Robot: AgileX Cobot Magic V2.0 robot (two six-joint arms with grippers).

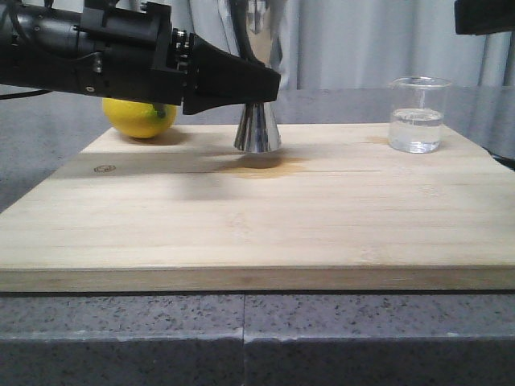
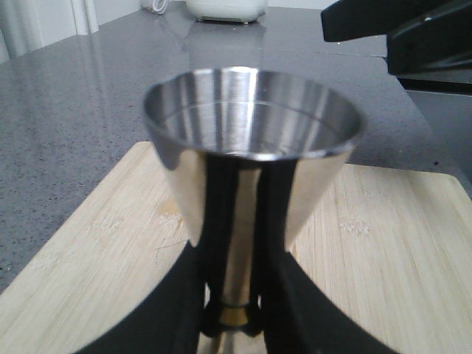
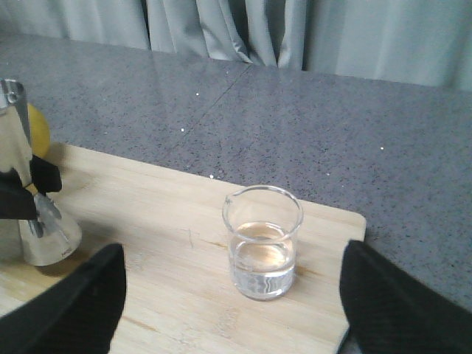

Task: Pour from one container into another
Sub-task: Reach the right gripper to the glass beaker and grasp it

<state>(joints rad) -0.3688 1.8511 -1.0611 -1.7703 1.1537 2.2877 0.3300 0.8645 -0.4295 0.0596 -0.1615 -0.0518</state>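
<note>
The beaker [image 3: 262, 242] is standing part-filled near the far right corner of the board [image 1: 257, 217], well apart from the jigger [image 1: 257, 129] at the board's far middle. The left pincer [image 1: 261, 80] is clamping the jigger's waist; the right pincer [image 3: 228, 310] is hanging released, facing the beaker without touching. Judged step: steadying the receiver; next, closing on the beaker and carrying it over
</note>
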